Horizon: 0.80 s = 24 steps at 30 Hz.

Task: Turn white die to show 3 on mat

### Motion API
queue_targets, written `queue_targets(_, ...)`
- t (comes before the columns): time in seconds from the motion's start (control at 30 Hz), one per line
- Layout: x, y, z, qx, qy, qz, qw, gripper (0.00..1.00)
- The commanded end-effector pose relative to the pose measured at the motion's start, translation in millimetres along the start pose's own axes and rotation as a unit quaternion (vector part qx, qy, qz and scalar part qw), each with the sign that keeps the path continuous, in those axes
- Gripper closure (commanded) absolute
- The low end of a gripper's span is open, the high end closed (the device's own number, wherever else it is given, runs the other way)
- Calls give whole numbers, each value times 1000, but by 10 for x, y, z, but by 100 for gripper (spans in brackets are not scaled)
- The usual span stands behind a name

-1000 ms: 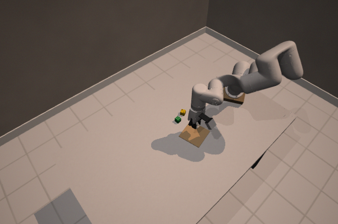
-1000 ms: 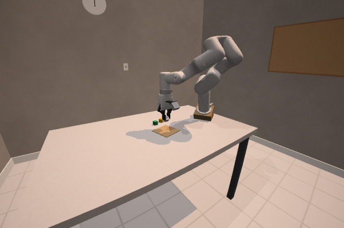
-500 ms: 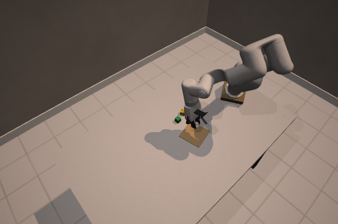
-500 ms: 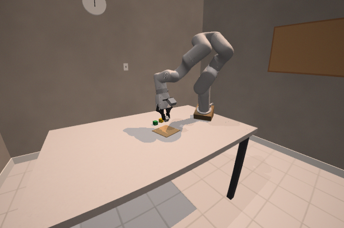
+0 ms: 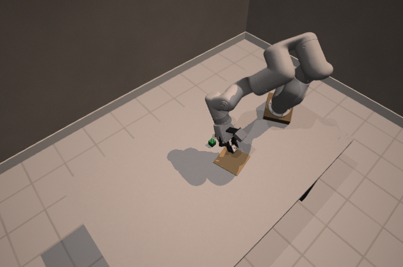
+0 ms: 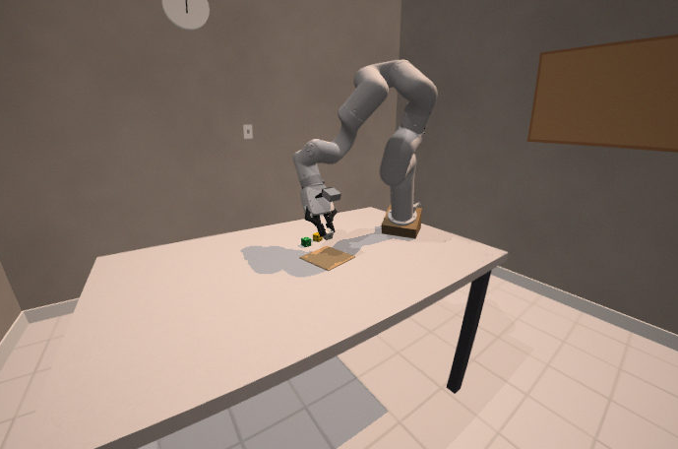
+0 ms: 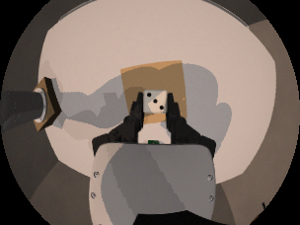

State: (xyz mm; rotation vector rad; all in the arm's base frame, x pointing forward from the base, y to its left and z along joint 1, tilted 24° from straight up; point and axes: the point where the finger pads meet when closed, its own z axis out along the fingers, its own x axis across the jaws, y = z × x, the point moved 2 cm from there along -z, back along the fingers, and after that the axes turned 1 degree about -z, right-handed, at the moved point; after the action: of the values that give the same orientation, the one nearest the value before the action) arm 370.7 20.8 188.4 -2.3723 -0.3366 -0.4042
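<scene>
Smooth table (image 6: 202, 317), jaws clamping cubic white die (image 7: 156, 103)

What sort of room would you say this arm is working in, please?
Probably a plain office or lab room: a tiled floor, a wall clock, a cork notice board and one long table carrying the arm.

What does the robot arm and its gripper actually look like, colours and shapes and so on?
The arm is a chain of thick, rounded, pale grey segments with smooth capsule-like joints, rising from a metal flange on a brown wooden block. No cables or markings are visible. The gripper has a light grey boxy body with small screws, a grey box-shaped unit on its side, and slim black jaws.
</scene>
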Motion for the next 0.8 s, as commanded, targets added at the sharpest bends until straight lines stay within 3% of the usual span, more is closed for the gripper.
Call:
queue_targets(0.0, 10, 8, -6, 12, -1, -1, 1000, 73)
queue_targets(0.27, 5, 72, 12, 100, -2, 1, 995, 73)
queue_targets(0.33, 5, 72, 12, 100, -2, 1, 995, 73)
queue_targets(0.43, 8, 96, 8, 128, 1, -1, 992, 73)
queue_targets(0.77, 10, 104, 6, 138, 2, -1, 990, 73)
